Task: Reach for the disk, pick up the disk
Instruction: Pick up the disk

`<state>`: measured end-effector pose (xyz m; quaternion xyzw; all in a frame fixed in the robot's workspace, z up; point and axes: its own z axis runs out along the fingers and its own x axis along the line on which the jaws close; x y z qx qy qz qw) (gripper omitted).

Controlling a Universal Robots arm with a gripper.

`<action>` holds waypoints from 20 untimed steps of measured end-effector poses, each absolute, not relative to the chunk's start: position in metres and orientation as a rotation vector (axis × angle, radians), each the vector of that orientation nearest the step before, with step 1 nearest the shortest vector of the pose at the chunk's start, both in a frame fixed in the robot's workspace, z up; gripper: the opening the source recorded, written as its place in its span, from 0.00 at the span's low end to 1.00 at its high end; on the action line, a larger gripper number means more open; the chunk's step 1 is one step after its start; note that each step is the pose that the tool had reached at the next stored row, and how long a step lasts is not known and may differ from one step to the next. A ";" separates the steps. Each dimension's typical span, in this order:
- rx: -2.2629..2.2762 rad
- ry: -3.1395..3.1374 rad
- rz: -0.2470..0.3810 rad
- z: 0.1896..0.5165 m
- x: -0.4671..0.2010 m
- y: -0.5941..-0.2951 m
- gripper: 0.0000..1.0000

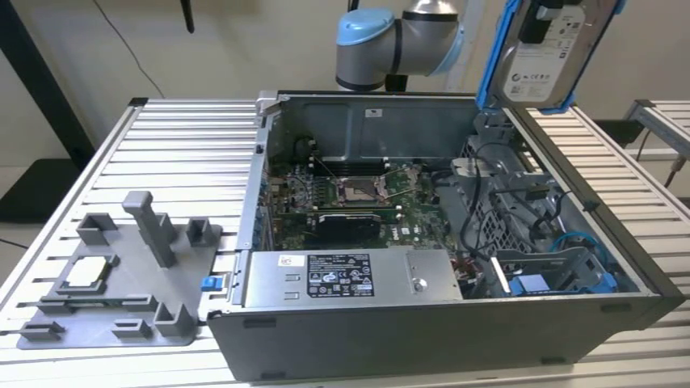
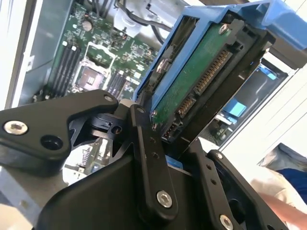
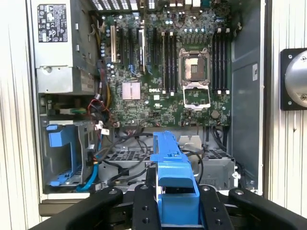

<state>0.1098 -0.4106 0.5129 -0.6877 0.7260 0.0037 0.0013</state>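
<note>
1. The disk (image 1: 548,55) is raised clear above the open computer case (image 1: 431,267), at the top of the exterior view toward that view's right, label face outward, blue frame (image 1: 496,56) around its edges. In the second wrist view its green circuit-board underside (image 2: 196,76) and connector edge face the camera.
2. The gripper (image 3: 177,201) is pinching the disk across its flat faces; in both wrist views the black fingers (image 2: 151,167) bracket the disk on either side.
3. Risk, slip: the hold appears to be on the flat faces of the metal drive. If the faces slide between the fingers, the drive could shift or drop.
4. Risk, impact: the drive-bay area and its loose cables (image 3: 120,148) lie directly beneath. A dropped disk would likely strike them.
5. Risk, collision: the case wall (image 1: 571,162) stands near the disk's path. A low sideways move could catch the frame on it.
</note>
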 end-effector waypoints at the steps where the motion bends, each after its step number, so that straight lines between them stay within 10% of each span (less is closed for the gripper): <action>1: -2.159 2.279 0.012 0.513 0.110 -0.415 0.00; 20: -2.159 2.279 0.012 0.508 0.110 -0.495 0.00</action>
